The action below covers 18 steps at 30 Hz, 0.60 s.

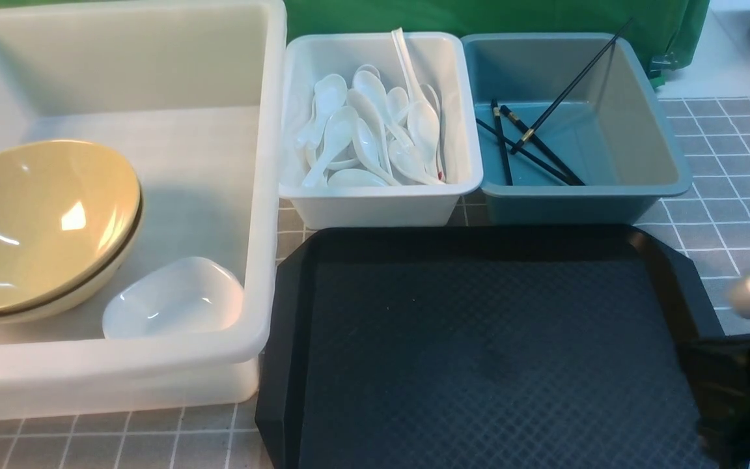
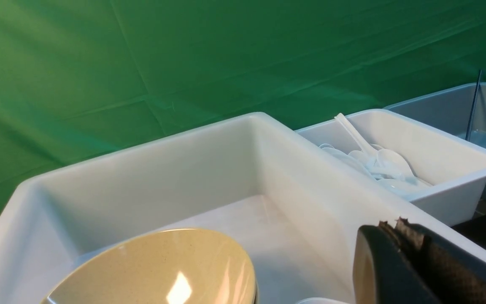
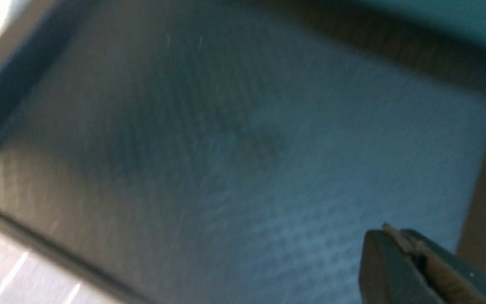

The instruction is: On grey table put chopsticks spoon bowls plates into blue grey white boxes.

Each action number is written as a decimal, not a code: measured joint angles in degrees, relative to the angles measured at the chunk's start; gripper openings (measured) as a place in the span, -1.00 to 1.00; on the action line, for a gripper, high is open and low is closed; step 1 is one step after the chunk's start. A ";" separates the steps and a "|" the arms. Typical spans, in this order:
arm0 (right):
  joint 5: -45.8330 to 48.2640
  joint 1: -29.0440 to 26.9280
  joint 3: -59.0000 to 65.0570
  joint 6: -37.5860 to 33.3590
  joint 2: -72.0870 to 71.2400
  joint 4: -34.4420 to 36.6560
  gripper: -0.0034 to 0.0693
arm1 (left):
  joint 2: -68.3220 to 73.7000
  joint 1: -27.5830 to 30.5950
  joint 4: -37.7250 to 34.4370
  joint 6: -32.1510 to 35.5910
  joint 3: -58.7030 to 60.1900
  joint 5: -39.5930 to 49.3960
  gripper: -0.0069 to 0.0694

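Two stacked tan bowls [image 1: 36,221] and a small white plate [image 1: 173,298] lie in the large translucent white box [image 1: 264,195]. Several white spoons [image 1: 375,130] fill the small white box [image 1: 381,202]. Black chopsticks [image 1: 531,140] lie in the blue-grey box [image 1: 583,202], one leaning on its far rim. My left gripper [image 2: 396,223] is shut and empty, just above the large box's near rim beside the bowls [image 2: 163,270]. My right gripper [image 3: 397,232] is shut and empty over the black tray's right side. The grey table [image 1: 733,163] shows around the boxes.
A black octagonal textured tray [image 1: 479,352] with nothing on it lies in front of the two small boxes. A green cloth [image 1: 479,16] hangs behind the boxes. My right arm [image 1: 739,391] covers the tray's near right corner.
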 joint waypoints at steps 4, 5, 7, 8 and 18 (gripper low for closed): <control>-8.28 -7.00 8.32 -5.03 -14.57 1.41 -0.81 | 0.00 -0.04 0.00 0.00 0.00 0.00 -0.84; -9.85 -8.52 10.15 -6.81 -16.70 2.20 -0.81 | 0.00 -0.04 0.00 0.00 0.00 -0.05 -0.84; -13.23 -13.40 13.74 -10.73 -22.74 4.11 -0.81 | 0.00 -0.04 0.00 0.00 0.00 -0.05 -0.84; -14.75 -16.29 15.90 -12.44 -25.87 5.16 -0.81 | 0.00 -0.04 0.00 0.00 0.00 -0.05 -0.84; -18.43 -37.59 27.98 -17.05 -41.92 13.89 -0.80 | -0.02 -0.04 0.00 0.00 0.00 0.02 -0.84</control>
